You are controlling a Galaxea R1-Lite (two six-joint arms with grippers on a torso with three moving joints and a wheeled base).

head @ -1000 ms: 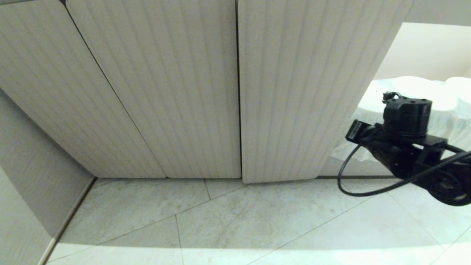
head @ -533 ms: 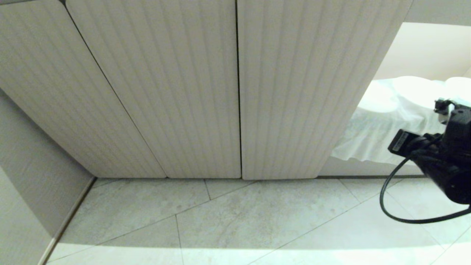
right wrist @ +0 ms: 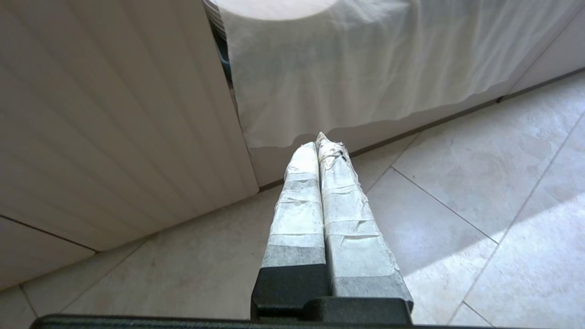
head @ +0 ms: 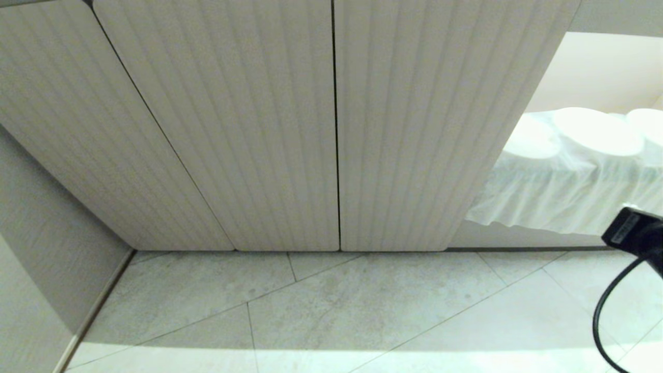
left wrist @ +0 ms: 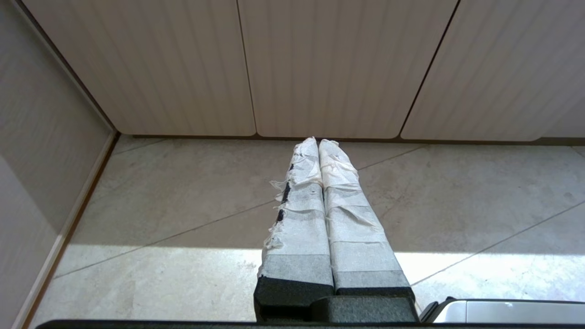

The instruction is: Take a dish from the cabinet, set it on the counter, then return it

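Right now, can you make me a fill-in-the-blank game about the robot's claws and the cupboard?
1. The cabinet doors are all ____.
2. The right claw is ____, with nothing between its fingers.
3. A white ____ hangs down over the shelf beside the cabinet.
4. The left claw points at the tiled ____ in front of the doors.

Missing words: shut; shut; cloth; floor

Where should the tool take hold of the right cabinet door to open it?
On the right cabinet door, probably the rounded lower corner by the middle seam, hooked from below: the fluted face shows no handle, and that corner leaves a gap. Hinge side unclear.
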